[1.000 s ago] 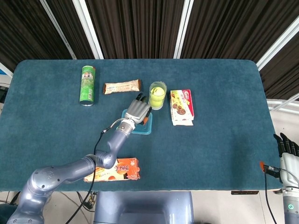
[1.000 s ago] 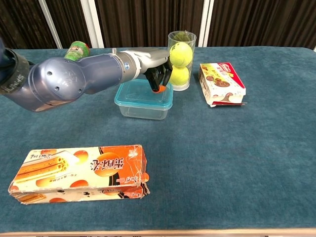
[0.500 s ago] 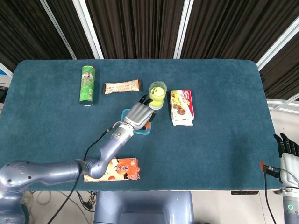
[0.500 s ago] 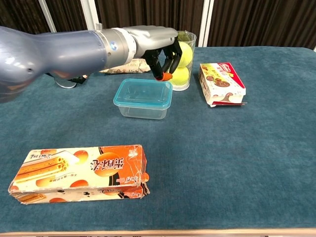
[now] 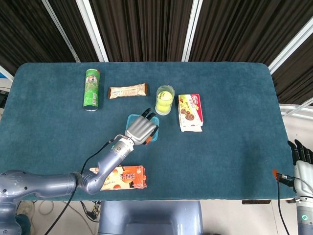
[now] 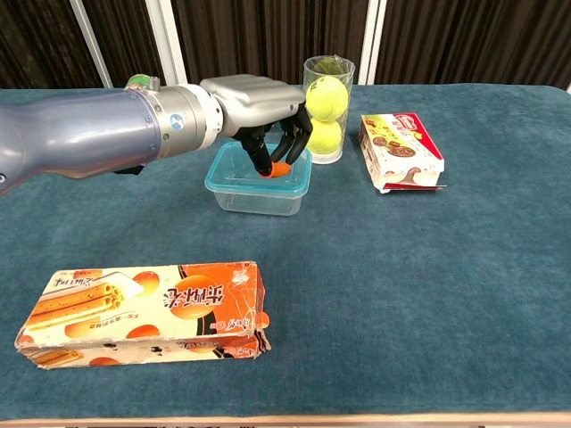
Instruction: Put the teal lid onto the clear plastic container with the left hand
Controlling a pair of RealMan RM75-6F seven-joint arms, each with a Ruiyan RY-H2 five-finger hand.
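Teal felt table (image 5: 234,147), dark slatted wall (image 5: 142,29) behind; left hand (image 6: 259,111) has orange thumb tip.

The left hand (image 6: 268,116) reaches in from the left above a clear plastic container (image 6: 260,183) with a teal lid, its dark fingers (image 6: 294,143) curled downward over the closed top. The hand's orange thumb tip sits just above the container's lid. Just behind and to the right stands a tall clear glass (image 6: 327,111) holding two yellow-green tennis balls (image 6: 326,96), stacked one on the other. Further right lies a red-and-white biscuit box (image 6: 401,150). Near the front left of the teal bench (image 6: 428,285) lies a long orange snack box (image 6: 147,312), its end torn.
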